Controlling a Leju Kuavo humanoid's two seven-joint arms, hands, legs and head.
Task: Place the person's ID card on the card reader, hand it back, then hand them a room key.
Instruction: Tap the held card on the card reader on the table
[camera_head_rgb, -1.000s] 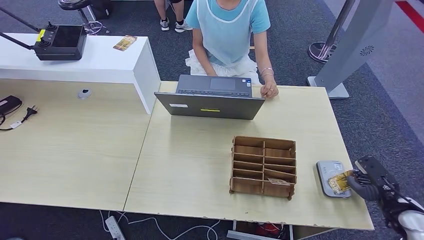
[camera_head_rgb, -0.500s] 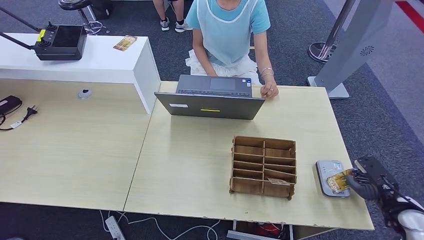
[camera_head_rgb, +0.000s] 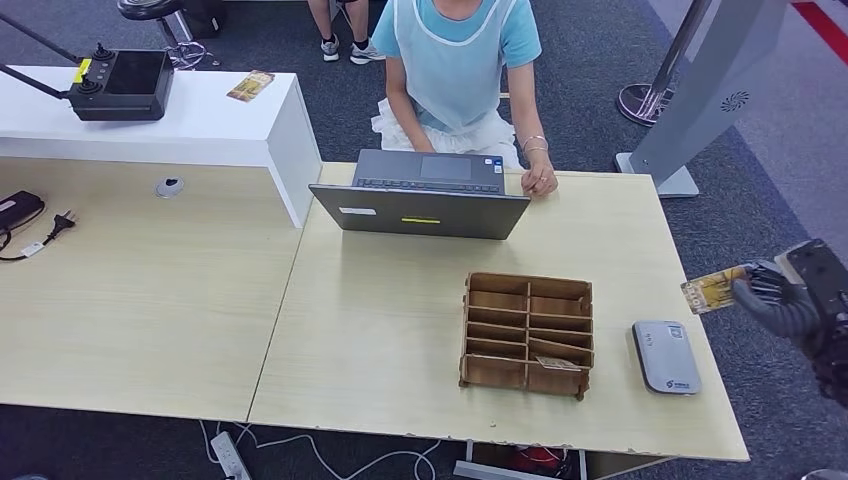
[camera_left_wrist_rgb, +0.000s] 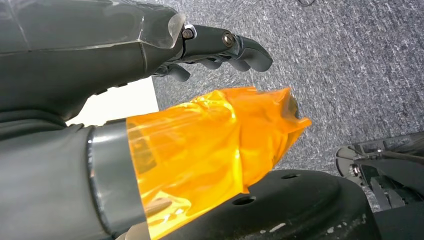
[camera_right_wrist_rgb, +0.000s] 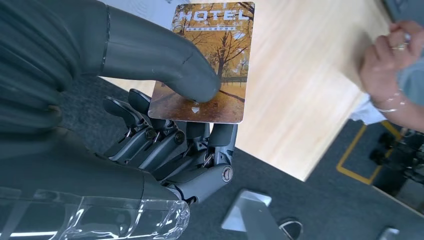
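Observation:
My right hand (camera_head_rgb: 790, 300) pinches a card (camera_head_rgb: 712, 289) between thumb and fingers, held in the air just past the table's right edge. Up close the card (camera_right_wrist_rgb: 210, 55) shows autumn trees and the word HOTEL, with the thumb of my right hand (camera_right_wrist_rgb: 150, 100) pressed on its face. The grey card reader (camera_head_rgb: 666, 356) lies bare on the table, nearer me than the card. A wooden slotted box (camera_head_rgb: 527, 334) beside it holds a card (camera_head_rgb: 556, 362) in a near slot. The person (camera_head_rgb: 460, 60) sits behind the laptop, one hand (camera_head_rgb: 540, 181) on the table. My left hand (camera_left_wrist_rgb: 150, 60) hangs over carpet, holding nothing.
An open grey laptop (camera_head_rgb: 420, 205) stands at the far edge of the light wood table (camera_head_rgb: 380, 330). A white counter (camera_head_rgb: 200, 125) with a black controller sits far left. A grey stand (camera_head_rgb: 700, 100) rises at the far right. The person's hand (camera_right_wrist_rgb: 387, 50) lies beyond the card.
My right hand has lifted the card off the reader and carried it up and away from me, toward the person's side. The reader now lies uncovered.

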